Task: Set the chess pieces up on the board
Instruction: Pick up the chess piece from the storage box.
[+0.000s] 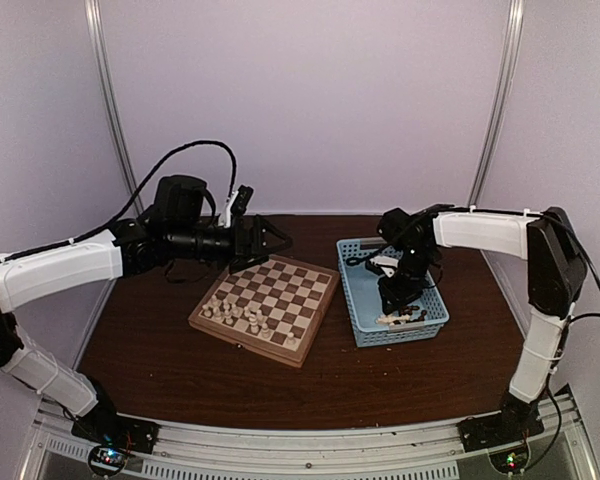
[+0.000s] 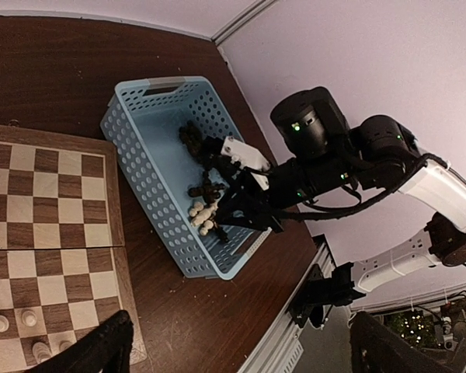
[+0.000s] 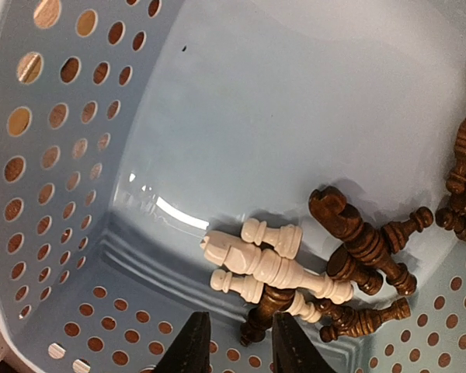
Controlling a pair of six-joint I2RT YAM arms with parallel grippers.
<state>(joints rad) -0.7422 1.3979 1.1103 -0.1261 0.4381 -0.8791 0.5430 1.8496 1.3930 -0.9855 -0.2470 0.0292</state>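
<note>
White arm shells (image 1: 60, 270), black joint housings (image 1: 180, 205), looping black cables (image 1: 195, 147), green indicator lights (image 2: 297, 126), black base mounts (image 1: 120, 432)

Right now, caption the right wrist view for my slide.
Right pincer hovers inside the blue basket over a heap of cream and dark chess pieces.

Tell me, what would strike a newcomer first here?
A wooden chessboard sits mid-table, cream pieces on its near rows only. Beside it, the right hand dips into a light-blue basket holding cream and brown pieces; the open left hand hovers by the board's far corner.
</note>
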